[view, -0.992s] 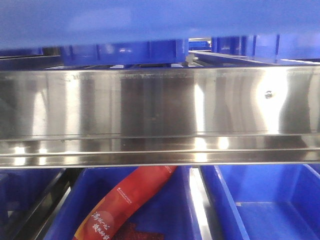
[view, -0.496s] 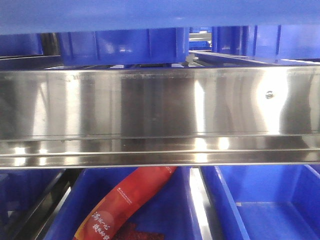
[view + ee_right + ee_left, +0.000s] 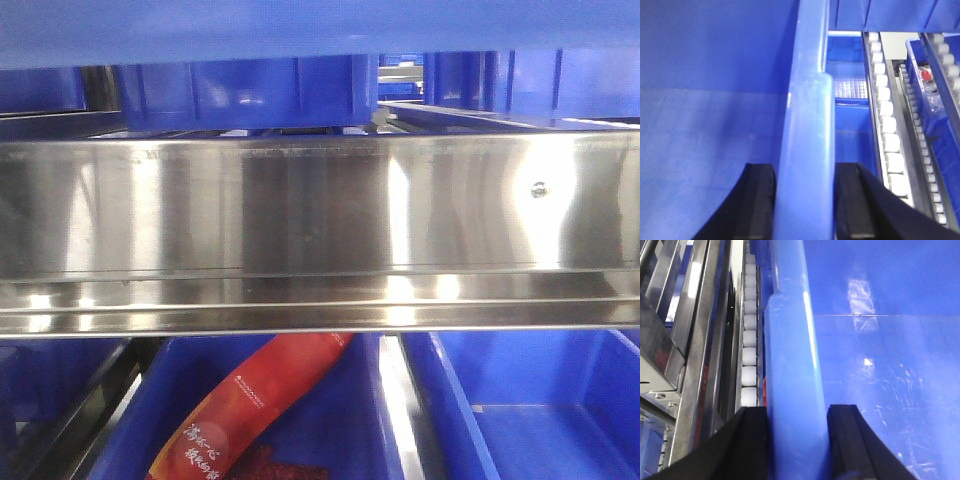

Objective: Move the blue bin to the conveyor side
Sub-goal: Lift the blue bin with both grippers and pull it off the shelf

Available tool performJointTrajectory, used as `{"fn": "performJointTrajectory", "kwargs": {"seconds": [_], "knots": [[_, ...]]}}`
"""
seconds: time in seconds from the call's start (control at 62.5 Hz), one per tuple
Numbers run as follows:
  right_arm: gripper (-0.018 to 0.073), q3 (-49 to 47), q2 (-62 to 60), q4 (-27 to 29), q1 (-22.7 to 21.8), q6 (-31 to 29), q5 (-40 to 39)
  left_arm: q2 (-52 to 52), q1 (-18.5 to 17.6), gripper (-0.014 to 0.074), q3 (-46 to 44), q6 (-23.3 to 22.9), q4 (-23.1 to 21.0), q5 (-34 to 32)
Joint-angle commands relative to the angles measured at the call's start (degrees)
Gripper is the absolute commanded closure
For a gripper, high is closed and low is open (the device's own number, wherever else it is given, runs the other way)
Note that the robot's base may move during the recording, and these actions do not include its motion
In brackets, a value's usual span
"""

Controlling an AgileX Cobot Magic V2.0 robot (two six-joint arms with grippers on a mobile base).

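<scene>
The blue bin (image 3: 300, 25) fills the top of the front view as a blurred blue band above the steel rail. In the left wrist view its thick rim (image 3: 790, 365) runs up the frame, and my left gripper (image 3: 797, 445) is shut on that rim, one black finger (image 3: 752, 445) outside and one inside. From the right wrist the opposite rim (image 3: 807, 125) shows, and my right gripper (image 3: 805, 205) is shut on it the same way. The bin's inside (image 3: 710, 110) looks empty. The conveyor is out of view.
A shiny stainless-steel rail (image 3: 320, 220) crosses the front view. Below it stand a blue bin holding a red snack packet (image 3: 250, 400) and another blue bin (image 3: 540, 410). White roller tracks (image 3: 749, 355) (image 3: 887, 125) flank the held bin. More blue bins (image 3: 250, 90) stand behind.
One second ago the held bin's blue band reached lower over the front view; it has risen and uncovered the bins behind. Nothing has moved in the last half second.
</scene>
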Motion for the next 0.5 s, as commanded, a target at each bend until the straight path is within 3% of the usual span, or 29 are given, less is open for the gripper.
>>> {"fn": "performJointTrajectory", "kwargs": {"seconds": [0.0, 0.48], "knots": [[0.0648, -0.74, -1.16, -0.54, -0.07, -0.78, -6.46, -1.34, -0.46, 0.0615, -0.78, 0.75, 0.61, -5.42], [0.0648, -0.74, -1.16, -0.54, -0.07, -0.78, -6.46, -1.34, -0.46, 0.0615, -0.78, 0.75, 0.61, -5.42]]}}
